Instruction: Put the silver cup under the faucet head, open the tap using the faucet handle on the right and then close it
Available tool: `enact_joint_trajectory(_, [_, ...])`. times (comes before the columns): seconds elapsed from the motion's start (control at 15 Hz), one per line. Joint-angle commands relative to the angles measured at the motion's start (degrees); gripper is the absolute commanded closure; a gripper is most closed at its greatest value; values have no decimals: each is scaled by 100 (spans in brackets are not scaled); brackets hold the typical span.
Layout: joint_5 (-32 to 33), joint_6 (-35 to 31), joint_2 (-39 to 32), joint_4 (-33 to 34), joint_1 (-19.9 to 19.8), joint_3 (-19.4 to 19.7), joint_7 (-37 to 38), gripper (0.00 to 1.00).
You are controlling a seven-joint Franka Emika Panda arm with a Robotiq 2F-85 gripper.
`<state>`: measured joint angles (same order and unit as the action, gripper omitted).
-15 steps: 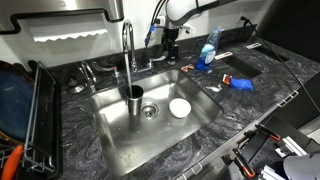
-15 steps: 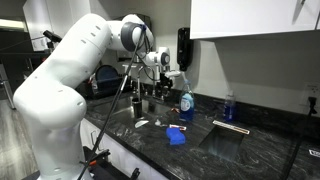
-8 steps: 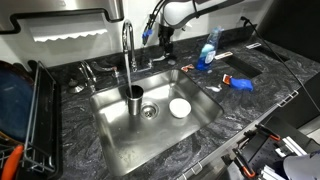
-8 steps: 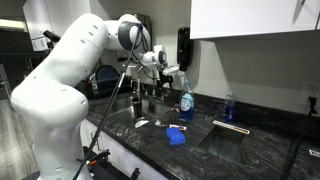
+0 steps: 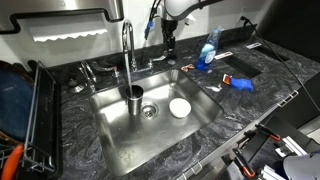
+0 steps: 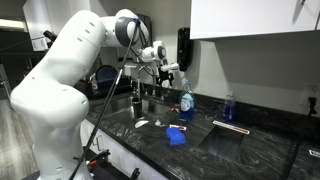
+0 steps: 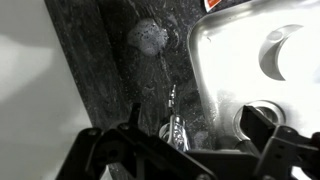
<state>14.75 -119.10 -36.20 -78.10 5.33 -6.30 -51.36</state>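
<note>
The pincer (image 7: 188, 128) hangs spread wide over the back of the counter. In the wrist view its jaws stand on either side of the thin faucet handle (image 7: 174, 125) without gripping it. In an exterior view, the silver cup (image 5: 134, 98) stands upright in the steel sink (image 5: 120, 140), directly under the faucet (image 5: 127, 50). The counter (image 5: 250, 110) is dark marbled stone. One round white dish (image 5: 180, 107) lies near the drain (image 5: 150, 112), and much of the basin floor is bare. Two blue bottles (image 5: 207, 50) and one blue object (image 5: 240, 82) sit on the counter. A dish rack (image 5: 40, 110) lines one side.
</note>
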Motion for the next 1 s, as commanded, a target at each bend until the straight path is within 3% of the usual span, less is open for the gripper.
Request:
enact_joint_trajectory(0.0, [-492, 499, 203, -65, -132, -167, 30, 0])
enact_joint_trajectory(0.27, [-1243, 910, 301, -48, -258, -303, 41, 0])
enact_joint_trajectory(0.53, [-1190, 1056, 282, -131, -185, -177, 283, 0])
enact_joint_trajectory(0.93, [-1253, 744, 181, -323, -230, -241, 242, 0])
